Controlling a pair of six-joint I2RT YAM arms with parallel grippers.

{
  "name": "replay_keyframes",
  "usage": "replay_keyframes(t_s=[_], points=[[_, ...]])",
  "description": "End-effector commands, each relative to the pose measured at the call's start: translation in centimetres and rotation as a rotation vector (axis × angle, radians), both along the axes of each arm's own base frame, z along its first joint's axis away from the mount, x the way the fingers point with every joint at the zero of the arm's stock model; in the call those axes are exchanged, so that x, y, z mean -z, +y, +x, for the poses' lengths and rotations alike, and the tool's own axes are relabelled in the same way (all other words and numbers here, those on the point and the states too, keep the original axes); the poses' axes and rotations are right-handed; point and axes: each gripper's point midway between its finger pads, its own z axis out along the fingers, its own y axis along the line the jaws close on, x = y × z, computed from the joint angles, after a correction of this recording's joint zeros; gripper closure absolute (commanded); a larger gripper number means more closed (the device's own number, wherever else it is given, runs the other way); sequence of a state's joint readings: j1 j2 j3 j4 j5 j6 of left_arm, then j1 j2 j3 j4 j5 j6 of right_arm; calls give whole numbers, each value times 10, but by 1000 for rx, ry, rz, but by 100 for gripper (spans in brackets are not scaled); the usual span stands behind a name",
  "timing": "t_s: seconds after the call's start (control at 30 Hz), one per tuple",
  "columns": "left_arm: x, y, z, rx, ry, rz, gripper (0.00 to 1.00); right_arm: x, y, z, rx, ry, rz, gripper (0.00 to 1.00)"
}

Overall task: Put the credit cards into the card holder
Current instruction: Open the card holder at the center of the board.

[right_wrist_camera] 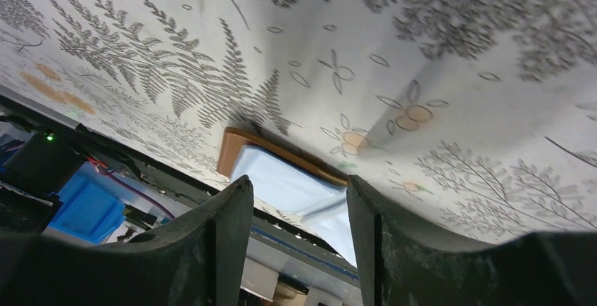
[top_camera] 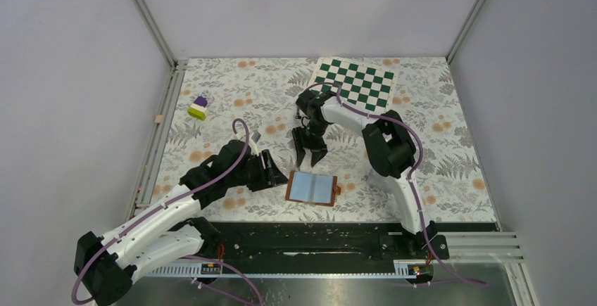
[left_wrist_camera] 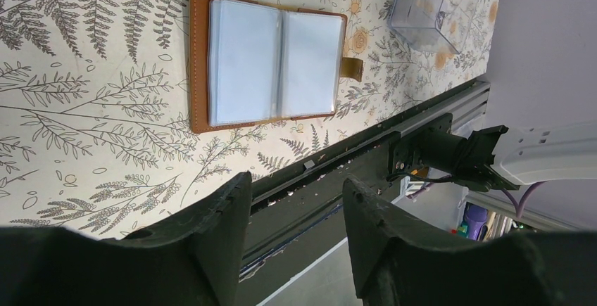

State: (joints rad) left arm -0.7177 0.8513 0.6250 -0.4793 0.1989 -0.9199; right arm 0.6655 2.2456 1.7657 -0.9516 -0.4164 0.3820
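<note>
Around card holder [top_camera: 311, 188], lying open on table [top_camera: 436, 179] | left claw [top_camera: 280, 172] just left of it, right claw [top_camera: 308, 160] just behind it, both part-open and empty | we spot no credit cards anywhere, so none confirmed loaded | left wrist and top external both show clear case [left_wrist_camera: 429, 7] beyond holder's snap tab [left_wrist_camera: 352, 69]

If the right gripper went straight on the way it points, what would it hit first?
Probably the open card holder, its pale pockets showing between the open jaws of the right gripper; depth unclear.
</note>
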Motion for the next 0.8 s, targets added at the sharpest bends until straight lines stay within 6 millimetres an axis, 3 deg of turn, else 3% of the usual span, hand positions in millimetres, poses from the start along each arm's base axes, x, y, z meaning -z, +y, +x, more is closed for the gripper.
replay_keyframes(t_s=[0.0, 0.37, 0.5, 0.63, 0.77], points=[[-14, -2, 1, 16, -41, -34, 50, 0, 22, -15, -34, 57, 36, 41], [-13, 4, 1, -2, -49, -27, 48, -3, 32, -44, -76, 130, 50, 41], [-13, 5, 3, -4, -55, -22, 43, -10, 32, -36, -75, 78, 42, 41], [-14, 4, 7, 6, -67, -7, 40, -39, 30, -20, -57, -44, 46, 40], [-17, -1, 10, 32, -72, 5, 39, -72, 4, 0, 5, -185, 13, 40]])
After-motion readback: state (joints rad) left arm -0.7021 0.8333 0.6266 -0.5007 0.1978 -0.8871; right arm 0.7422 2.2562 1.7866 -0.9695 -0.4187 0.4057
